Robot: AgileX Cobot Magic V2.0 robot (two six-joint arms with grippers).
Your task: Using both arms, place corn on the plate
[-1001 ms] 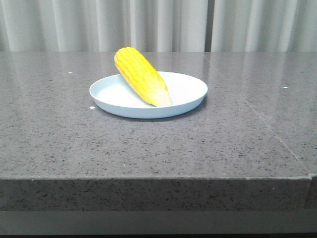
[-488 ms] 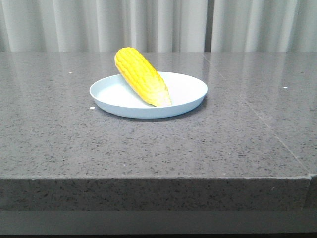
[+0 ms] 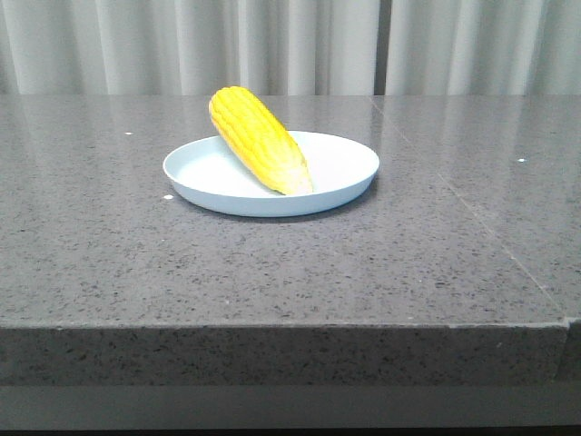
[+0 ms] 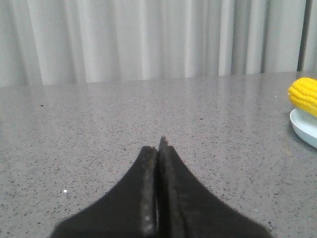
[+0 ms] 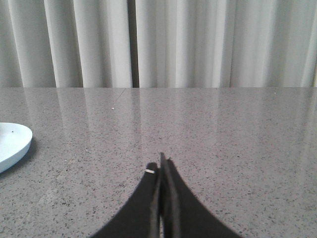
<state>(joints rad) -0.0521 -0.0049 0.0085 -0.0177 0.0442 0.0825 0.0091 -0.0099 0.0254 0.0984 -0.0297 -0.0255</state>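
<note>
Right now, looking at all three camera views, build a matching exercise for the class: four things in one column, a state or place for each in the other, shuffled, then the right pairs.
Things:
1. corn
2. plate
3. left hand
4. table

States or places:
A. grey speckled stone surface
B. pale blue-white, standing on the table
C. shut, holding nothing
D. yellow, lying across the plate, one end over its rim

Pairs: 1-D, 2-B, 3-C, 4-A
</note>
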